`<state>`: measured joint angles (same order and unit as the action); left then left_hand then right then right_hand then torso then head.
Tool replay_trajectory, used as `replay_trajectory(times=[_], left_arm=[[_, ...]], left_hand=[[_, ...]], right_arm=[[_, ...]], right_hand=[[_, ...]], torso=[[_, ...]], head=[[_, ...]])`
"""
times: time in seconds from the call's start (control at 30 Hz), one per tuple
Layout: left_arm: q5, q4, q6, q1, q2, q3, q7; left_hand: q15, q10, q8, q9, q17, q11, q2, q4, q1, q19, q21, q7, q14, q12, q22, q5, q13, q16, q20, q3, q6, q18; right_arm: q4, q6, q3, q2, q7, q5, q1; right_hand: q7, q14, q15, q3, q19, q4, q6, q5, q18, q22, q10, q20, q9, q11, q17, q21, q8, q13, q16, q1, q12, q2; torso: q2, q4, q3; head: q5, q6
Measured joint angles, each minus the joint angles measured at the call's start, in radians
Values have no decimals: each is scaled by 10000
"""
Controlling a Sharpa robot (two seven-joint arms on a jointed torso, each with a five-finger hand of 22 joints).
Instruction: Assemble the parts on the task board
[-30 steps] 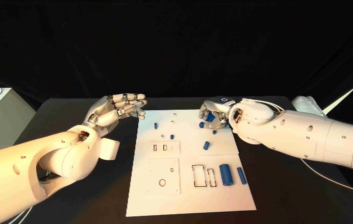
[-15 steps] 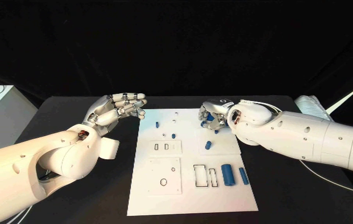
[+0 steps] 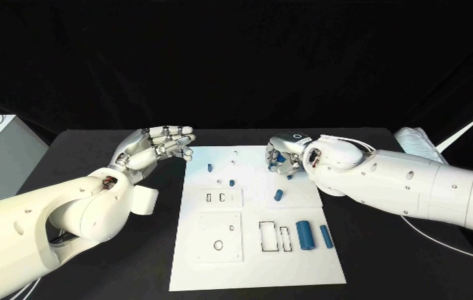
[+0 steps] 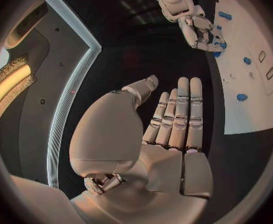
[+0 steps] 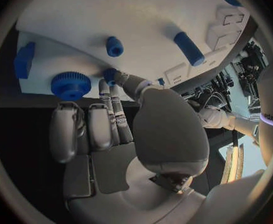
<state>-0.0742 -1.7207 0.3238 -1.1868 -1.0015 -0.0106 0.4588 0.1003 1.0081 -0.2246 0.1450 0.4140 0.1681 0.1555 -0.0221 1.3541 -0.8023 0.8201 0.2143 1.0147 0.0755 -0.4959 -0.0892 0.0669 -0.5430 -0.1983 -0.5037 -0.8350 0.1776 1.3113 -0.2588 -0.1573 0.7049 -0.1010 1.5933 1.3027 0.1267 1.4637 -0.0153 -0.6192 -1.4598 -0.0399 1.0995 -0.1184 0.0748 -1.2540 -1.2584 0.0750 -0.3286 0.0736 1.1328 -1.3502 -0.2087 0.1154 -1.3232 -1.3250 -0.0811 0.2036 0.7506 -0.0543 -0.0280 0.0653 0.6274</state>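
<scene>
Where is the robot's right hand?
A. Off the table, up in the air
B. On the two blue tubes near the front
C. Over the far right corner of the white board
C: the right hand sits over the board's far right corner, fingertips at small blue parts there.

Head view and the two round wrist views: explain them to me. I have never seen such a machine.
This is a robot with two white arms, each ending in a silver hand. The head view looks down from its head at a black table. Each round picture comes from a camera at one wrist, behind that arm's own hand. On the table lies a white board with blue parts on it. The left hand hovers beside the board's far left corner, fingers apart, holding nothing. The right hand is at the far right corner. In its wrist view it seems to pinch a small part at its fingertips.
</scene>
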Motion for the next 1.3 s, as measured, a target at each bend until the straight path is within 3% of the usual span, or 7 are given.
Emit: replay_trajectory(times=[0.1,0.17,0.47,0.8,1.07,1.3], left_arm=[[0,11,-2,-1,0,0,-9],[-1,18,-3,-2,0,0,-14],[-2,58,-7,-6,9,1,-26],[-3,64,-13,-9,22,1,-38],[-3,63,-23,-45,44,1,-46],[-4,63,-40,-107,76,1,-53]], left_hand=[[0,0,0,0,3,0,-9,0,-9,0,0,0,0,0,-8,0,0,-31,0,0,0,0],[0,0,0,1,9,0,-9,0,-9,0,0,0,0,0,-21,0,0,-56,0,0,0,1],[0,0,0,1,8,0,-9,0,-8,0,0,0,-1,0,-20,0,0,-56,-1,0,0,0],[1,-1,0,1,7,0,-9,0,-8,-1,0,0,0,0,-19,0,0,-56,-1,0,0,0],[1,0,0,1,21,0,-9,-41,-8,73,83,0,0,0,-53,0,0,-56,0,-41,0,0],[1,-1,0,2,20,0,-8,-41,-8,72,83,0,1,0,-53,0,0,-56,0,-41,0,1]], right_arm=[[71,-163,-8,12,-60,73,-13],[116,-287,-8,16,-102,117,-15],[160,-989,65,-317,-365,303,86],[-388,-1608,119,-1112,-630,465,141],[-852,-1923,134,-1653,-720,519,144],[-1142,-2057,138,-1926,-732,529,103]], right_hand=[[-36,33,-33,-154,-17,-155,36,62,1,-378,-66,-17,-114,67,-29,-272,-47,-1,0,-76,-26,-33],[-36,33,-33,-190,-32,-191,36,69,-139,-450,-66,-33,-148,67,-30,-296,-78,-1,0,-76,-26,-33],[-37,32,-31,-244,-32,-249,35,83,-139,-541,-65,-33,-216,67,-30,-498,-78,-1,-38,-116,-26,7],[-38,31,-30,-269,-31,-276,35,34,-139,-540,-65,-33,-253,67,-41,-536,-77,-2,-38,-117,-26,7],[-38,31,-29,-267,-31,-277,34,35,-139,-539,-64,-33,-253,67,-41,-535,-77,-2,-38,-117,-26,7],[-38,30,-29,-290,-31,-303,34,41,-138,-538,-64,-33,-265,67,-34,-535,-77,-2,-38,-117,-25,7]], torso=[[7,-4,0],[13,-9,0],[29,-9,-1],[65,-58,-12],[102,-59,-18],[128,-100,-47]], head=[[0,-25],[1,-46],[1,-142],[1,-201],[-26,-219],[-20,-196]])
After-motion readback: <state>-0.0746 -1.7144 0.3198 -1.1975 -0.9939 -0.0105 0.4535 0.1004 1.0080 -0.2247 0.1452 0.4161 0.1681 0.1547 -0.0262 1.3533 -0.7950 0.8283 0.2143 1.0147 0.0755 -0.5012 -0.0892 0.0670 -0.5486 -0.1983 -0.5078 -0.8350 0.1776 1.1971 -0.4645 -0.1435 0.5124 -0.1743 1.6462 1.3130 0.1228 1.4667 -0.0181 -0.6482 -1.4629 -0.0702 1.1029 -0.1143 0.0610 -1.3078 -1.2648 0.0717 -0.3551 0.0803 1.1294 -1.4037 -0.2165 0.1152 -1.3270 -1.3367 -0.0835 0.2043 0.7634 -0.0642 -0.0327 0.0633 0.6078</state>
